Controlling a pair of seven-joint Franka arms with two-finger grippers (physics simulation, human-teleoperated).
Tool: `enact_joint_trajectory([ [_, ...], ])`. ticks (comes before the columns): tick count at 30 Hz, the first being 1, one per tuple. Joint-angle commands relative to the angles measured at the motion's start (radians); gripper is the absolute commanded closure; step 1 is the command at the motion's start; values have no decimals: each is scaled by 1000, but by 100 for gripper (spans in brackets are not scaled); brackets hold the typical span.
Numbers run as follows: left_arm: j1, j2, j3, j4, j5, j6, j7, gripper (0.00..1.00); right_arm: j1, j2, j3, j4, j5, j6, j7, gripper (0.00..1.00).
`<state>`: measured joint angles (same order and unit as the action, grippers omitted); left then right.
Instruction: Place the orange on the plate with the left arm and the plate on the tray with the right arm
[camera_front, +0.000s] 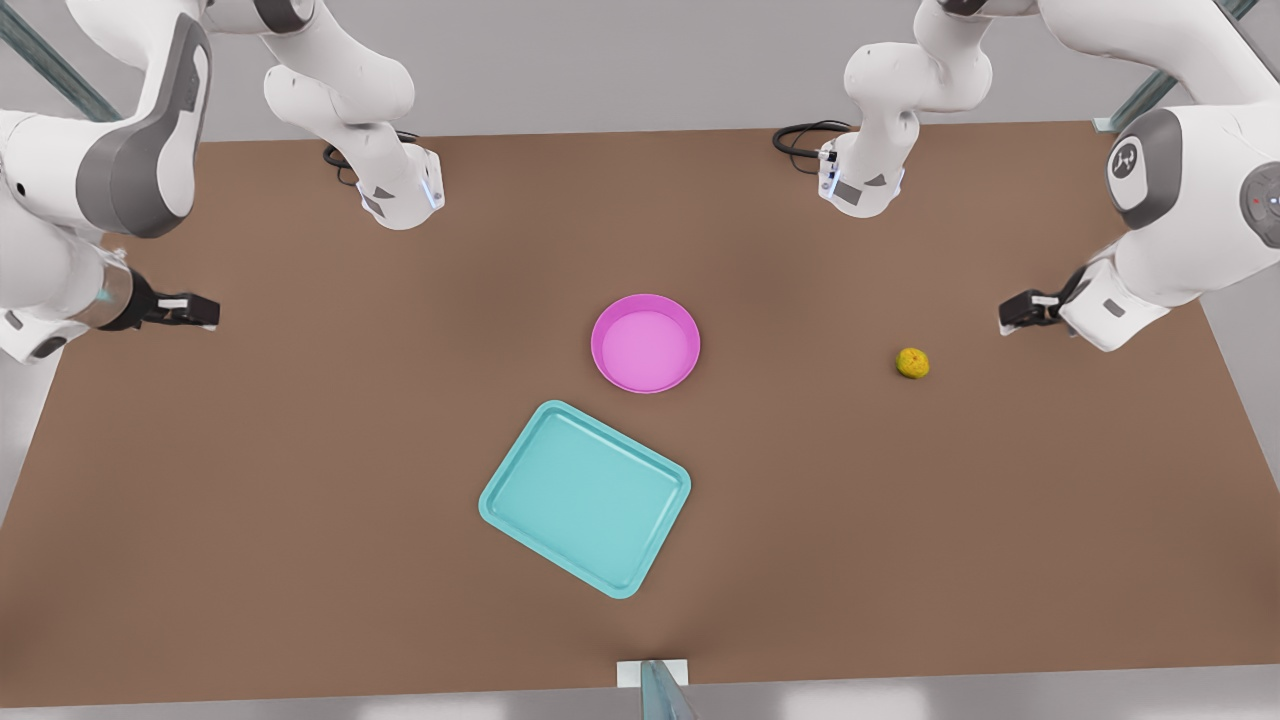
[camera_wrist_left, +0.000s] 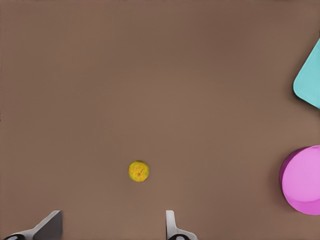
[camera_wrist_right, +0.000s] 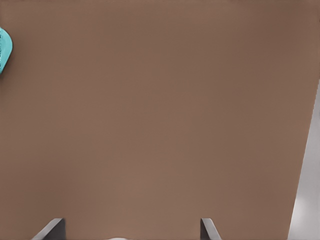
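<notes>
The small bumpy orange (camera_front: 912, 362) lies on the brown table toward the front view's right. My left gripper (camera_front: 1020, 312) hovers just right of it and higher, open and holding nothing. In the left wrist view the orange (camera_wrist_left: 139, 171) sits ahead of the spread fingers of the left gripper (camera_wrist_left: 111, 227). The pink plate (camera_front: 645, 345) rests bare at the table's middle, with the teal tray (camera_front: 585, 497) just in front of it, turned at an angle. My right gripper (camera_front: 195, 310) waits at the front view's far left, open over bare table (camera_wrist_right: 130, 229).
Both arm bases (camera_front: 400, 190) (camera_front: 860, 180) stand at the table's back edge with black cables beside them. A small bracket (camera_front: 655, 682) sits at the front edge. The plate's edge (camera_wrist_left: 302, 180) and a tray corner (camera_wrist_left: 310, 80) (camera_wrist_right: 4, 50) appear in the wrist views.
</notes>
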<state>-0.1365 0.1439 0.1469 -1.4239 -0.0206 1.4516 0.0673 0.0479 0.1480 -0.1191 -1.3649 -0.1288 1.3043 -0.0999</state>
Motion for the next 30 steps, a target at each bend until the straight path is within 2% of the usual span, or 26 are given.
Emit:
enact_joint_trajectory([
  [1,0,-1,0,-1,1,53,11,0,0,1,-1,0,-2,95,-60,0],
  [3,3,14,3,-72,2,67,-1,0,0,2,-1,0,-2,93,-60,0],
  [4,6,94,17,-81,2,32,-18,0,0,2,-1,0,-2,92,-61,0],
  [5,8,144,36,-170,2,85,-60,0,0,2,-1,0,-2,93,-61,0],
  [6,6,140,63,-341,2,258,-43,0,0,2,-1,0,0,92,-60,0],
  [7,6,137,63,-450,2,390,-37,0,0,4,-1,-2,-2,93,-61,0],
  [11,8,167,66,-674,4,726,80,0,0,8,-1,-2,0,92,-60,0],
  [15,0,195,65,-717,2,762,77,0,0,12,-1,-3,1,92,-60,0],
  [16,0,195,65,-773,4,842,82,0,0,12,-1,-3,1,92,-60,0],
  [30,-34,194,63,-820,2,813,120,0,0,24,-1,-5,1,89,-60,0],
])
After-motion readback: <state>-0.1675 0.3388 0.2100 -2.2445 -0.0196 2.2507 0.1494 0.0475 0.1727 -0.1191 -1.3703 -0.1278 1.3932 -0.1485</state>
